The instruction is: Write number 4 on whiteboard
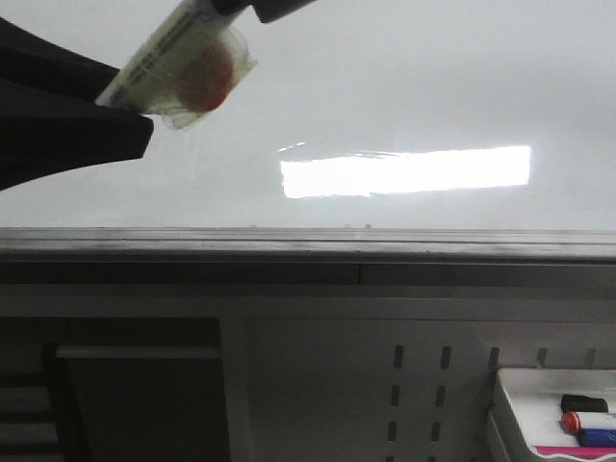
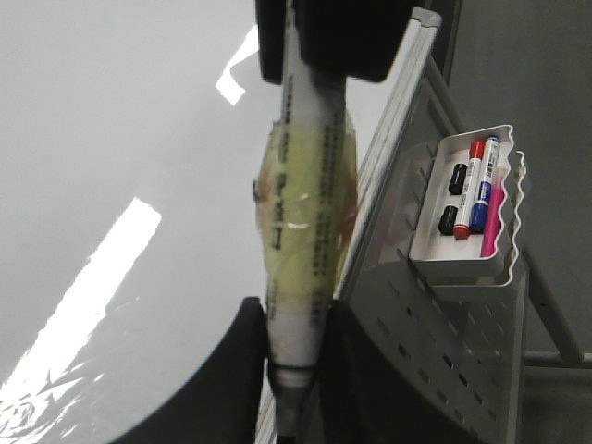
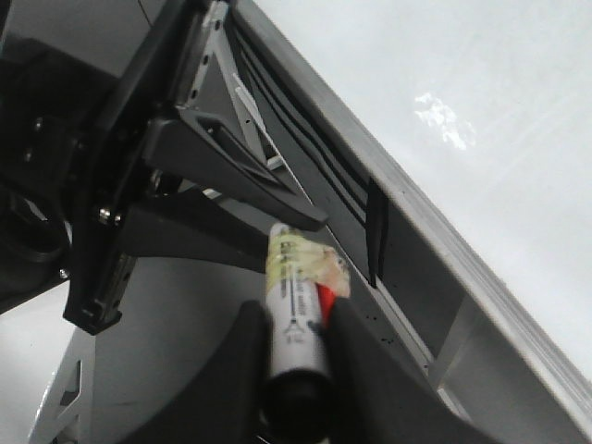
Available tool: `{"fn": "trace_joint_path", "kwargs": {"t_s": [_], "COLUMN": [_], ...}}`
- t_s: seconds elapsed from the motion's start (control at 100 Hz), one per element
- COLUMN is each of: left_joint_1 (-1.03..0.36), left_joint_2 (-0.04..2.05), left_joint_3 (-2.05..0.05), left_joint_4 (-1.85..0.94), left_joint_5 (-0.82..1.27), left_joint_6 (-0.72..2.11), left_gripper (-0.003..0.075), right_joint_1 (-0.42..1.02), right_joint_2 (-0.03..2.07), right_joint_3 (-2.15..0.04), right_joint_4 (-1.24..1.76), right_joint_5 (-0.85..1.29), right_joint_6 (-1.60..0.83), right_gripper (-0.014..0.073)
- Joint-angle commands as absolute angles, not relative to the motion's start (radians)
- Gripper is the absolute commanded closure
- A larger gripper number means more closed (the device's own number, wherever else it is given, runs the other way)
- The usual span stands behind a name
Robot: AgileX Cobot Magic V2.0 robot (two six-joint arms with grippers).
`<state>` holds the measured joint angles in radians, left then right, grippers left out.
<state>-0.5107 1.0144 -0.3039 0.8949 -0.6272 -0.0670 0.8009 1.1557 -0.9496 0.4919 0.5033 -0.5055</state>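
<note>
Front view gives me the whiteboard (image 1: 404, 87) filling the upper half of the frame, glossy and white, with a bright rectangular reflection (image 1: 404, 171) low on its face and the grey ledge (image 1: 308, 245) running along its lower edge. I see no black stroke on the board anywhere I can look — the number 4 does not show.

At the upper left a marker (image 1: 173, 63) wrapped in yellowish tape crosses in front of the board, tilted, with dark arm housing (image 1: 58, 115) beside it blocking that corner of the surface.

From the left wrist camera, my left end effector (image 2: 296, 370) is pinching that marker (image 2: 305, 231) between its dark fingers (image 2: 222, 370); the pen's taped barrel runs lengthwise past the board's edge. Just beside the board hangs a small white tray (image 2: 467, 264) on a perforated panel (image 2: 435, 370), holding black, red, blue and pink markers (image 2: 476, 185).

My right end effector (image 3: 291, 370) is pinching the same marker (image 3: 296, 314), white-barrelled with tape and a red patch, above the board's ledge (image 3: 416, 240) and close to a dark bracket (image 3: 222, 166); its tip is hidden.
</note>
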Motion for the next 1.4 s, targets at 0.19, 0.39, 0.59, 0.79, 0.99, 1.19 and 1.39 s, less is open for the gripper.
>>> {"fn": "trace_joint_path", "kwargs": {"t_s": [0.19, 0.39, 0.59, 0.79, 0.99, 1.19, 1.39], "left_joint_1": [-0.517, -0.517, -0.517, -0.517, -0.517, -0.517, -0.517], "left_joint_2": [1.002, 0.968, 0.813, 0.641, 0.563, 0.563, 0.563], "left_joint_3": [-0.328, -0.328, -0.328, -0.328, -0.328, -0.328, -0.328], "left_joint_4": [0.853, 0.717, 0.570, 0.375, 0.350, 0.350, 0.350], "left_joint_5": [-0.674, -0.614, -0.421, -0.214, -0.157, -0.148, -0.145], "left_joint_6": [-0.076, -0.076, -0.076, -0.076, -0.076, -0.076, -0.076], "left_gripper": [0.0607, 0.0272, 0.0281, 0.0283, 0.0283, 0.0311, 0.0314], "right_joint_1": [0.800, 0.798, 0.726, 0.653, 0.582, 0.536, 0.551], "right_joint_2": [1.141, 1.142, 1.203, 1.317, 1.405, 1.489, 1.502], "right_joint_3": [-0.983, -0.986, -1.051, -1.174, -1.286, -1.338, -1.238], "right_joint_4": [0.508, 0.516, 0.516, 0.501, 0.482, 0.480, 0.490], "right_joint_5": [0.457, 0.464, 0.464, 0.425, 0.398, 0.392, 0.399], "right_joint_6": [-0.515, -0.506, -0.502, -0.502, -0.502, -0.502, -0.501], "right_gripper": [0.0659, 0.0659, 0.0659, 0.0659, 0.0659, 0.0659, 0.0658]}}
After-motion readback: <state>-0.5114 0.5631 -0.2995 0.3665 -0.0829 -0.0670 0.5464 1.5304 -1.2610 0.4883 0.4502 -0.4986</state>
